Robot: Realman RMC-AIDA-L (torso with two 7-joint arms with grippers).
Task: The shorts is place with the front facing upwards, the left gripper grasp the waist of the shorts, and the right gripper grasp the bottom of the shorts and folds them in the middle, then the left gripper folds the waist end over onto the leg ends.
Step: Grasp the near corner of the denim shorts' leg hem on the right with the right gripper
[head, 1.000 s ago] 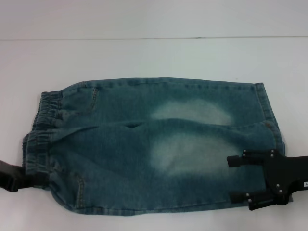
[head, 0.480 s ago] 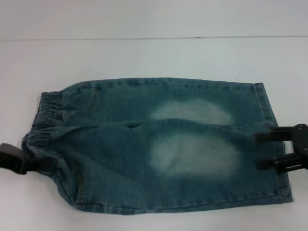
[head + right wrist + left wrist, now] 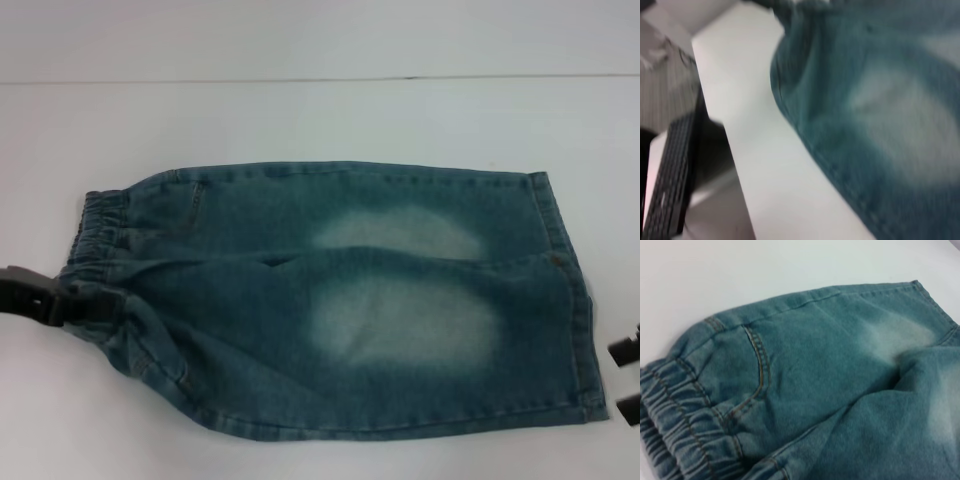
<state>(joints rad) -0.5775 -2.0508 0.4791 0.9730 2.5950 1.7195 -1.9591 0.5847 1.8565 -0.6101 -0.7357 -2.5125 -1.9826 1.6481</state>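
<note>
My left claw [image 3: 62,300] pinches the shorts [image 3: 340,300] at nine o'clock on the white counter [image 3: 320,120]; my right claw [image 3: 628,380], four o'clock, gapes wide.

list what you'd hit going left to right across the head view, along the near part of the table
left gripper at the waist → elastic waistband → denim shorts, legs side by side → leg hems → strip of bare white table → right gripper at the picture's right edge, off the cloth
</note>
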